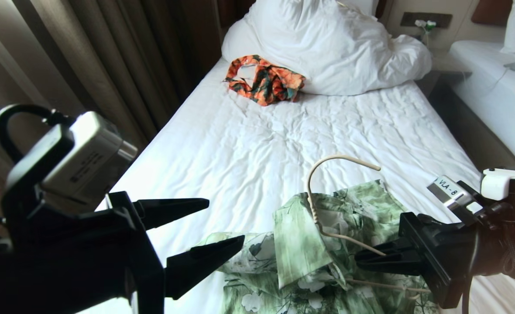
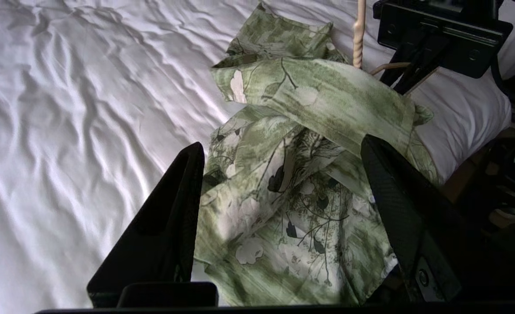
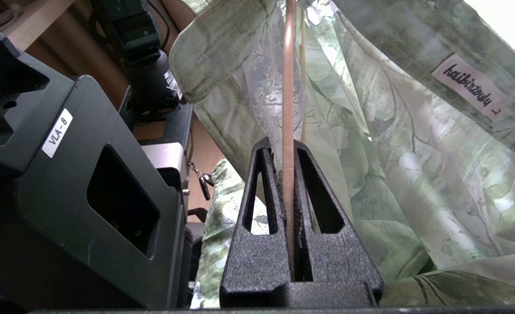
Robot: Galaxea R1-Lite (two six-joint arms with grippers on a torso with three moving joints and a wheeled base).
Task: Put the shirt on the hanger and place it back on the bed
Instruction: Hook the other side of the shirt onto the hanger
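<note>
On the bed, the wrinkled white sheet carries everything in play. Down at six o'clock in the head view lies the shirt, mottled green with white flowers and dark leaf outlines, bunched and folded over itself, collar flap draped across the middle. The hanger is threaded into it: its cream hook curves up and over toward one o'clock, twisted neck rising out of the fabric, one wire shoulder running down toward four o'clock.

The right gripper comes in from three o'clock, jaws pinched tight on that hanger wire; the right wrist view shows the cream rod clamped between the fingers, shirt lining and its label just beyond.

The left gripper, at eight o'clock, stands spread wide with nothing between its jaws, fingertips just beside the shirt's sleeve edge.

Up at twelve o'clock, an orange-and-teal garment sits against the big white pillow.
</note>
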